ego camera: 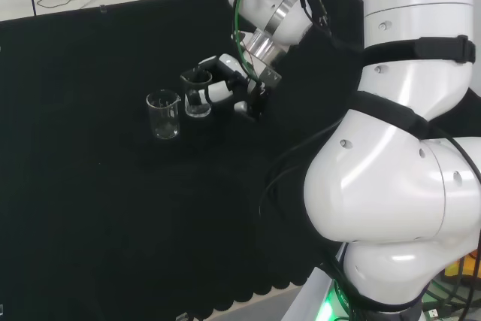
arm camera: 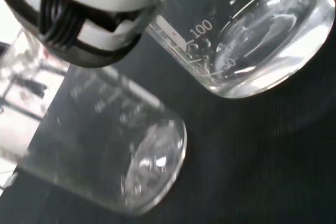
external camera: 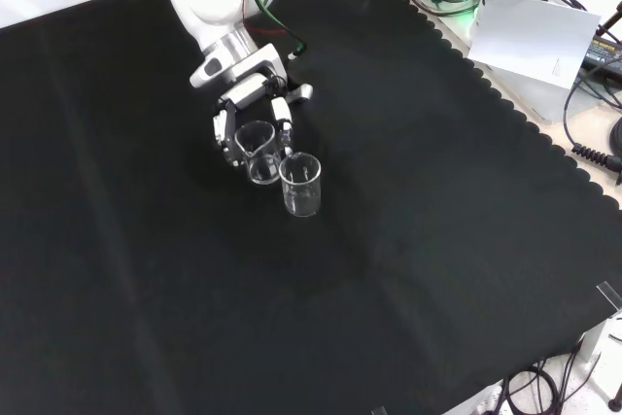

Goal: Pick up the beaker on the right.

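Hand (external camera: pixel 255 109) round empty beaker (external camera: pixel 259 150); second beaker (external camera: pixel 301 184) beside

Wrist view: white graduation scale on a clear glass beaker (arm camera: pixel 252 40), the figure "100" legible beside its tick marks; the figure "50" below legible too. Faint scale on second beaker (arm camera: pixel 121 145) unreadable. Head, front views: no legible text.

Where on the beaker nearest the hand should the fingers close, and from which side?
Wrap its upright wall mid-height. The right beaker has the left beaker close on its left in the head view, so come from the right, where the hand already reaches around it.
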Robot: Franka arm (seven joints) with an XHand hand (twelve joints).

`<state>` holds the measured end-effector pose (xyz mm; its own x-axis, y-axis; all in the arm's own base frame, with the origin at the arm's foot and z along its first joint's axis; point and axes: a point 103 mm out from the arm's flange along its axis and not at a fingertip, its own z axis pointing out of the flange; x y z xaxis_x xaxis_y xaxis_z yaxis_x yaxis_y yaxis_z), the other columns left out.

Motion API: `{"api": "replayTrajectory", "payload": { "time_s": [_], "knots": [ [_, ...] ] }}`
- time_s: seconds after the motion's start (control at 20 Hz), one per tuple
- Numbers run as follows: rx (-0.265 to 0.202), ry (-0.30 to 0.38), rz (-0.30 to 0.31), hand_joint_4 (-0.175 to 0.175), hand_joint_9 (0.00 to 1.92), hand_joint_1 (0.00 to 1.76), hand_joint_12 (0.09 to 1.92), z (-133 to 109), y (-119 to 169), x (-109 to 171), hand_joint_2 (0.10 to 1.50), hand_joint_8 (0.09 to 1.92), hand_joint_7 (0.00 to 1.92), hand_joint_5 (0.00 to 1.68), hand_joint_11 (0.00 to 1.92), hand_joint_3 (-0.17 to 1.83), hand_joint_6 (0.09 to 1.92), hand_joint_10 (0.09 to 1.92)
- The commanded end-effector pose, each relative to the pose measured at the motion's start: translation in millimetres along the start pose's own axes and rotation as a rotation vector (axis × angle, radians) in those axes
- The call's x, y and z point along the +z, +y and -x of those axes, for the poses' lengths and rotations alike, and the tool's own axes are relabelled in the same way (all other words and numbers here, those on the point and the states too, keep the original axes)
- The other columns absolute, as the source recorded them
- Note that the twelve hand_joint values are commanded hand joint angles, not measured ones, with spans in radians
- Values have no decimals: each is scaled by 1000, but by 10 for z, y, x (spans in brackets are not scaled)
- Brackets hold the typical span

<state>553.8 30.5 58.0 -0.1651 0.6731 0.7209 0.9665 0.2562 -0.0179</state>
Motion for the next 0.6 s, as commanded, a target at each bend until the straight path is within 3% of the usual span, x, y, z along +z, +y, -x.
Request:
{"api": "replayTrajectory", "payload": {
  "time_s": [0.05, 0.6],
  "knots": [
    [19, -84, 38, 175, 1504, 1121, 902, -10, -79, -402, 761, 207, 1546, 1307, 1089, 438, 530, 149],
    [3, -219, 6, 175, 1543, 1124, 889, -188, -328, -799, 738, 172, 1592, 1317, 1118, 476, 522, 122]
  ]
}}
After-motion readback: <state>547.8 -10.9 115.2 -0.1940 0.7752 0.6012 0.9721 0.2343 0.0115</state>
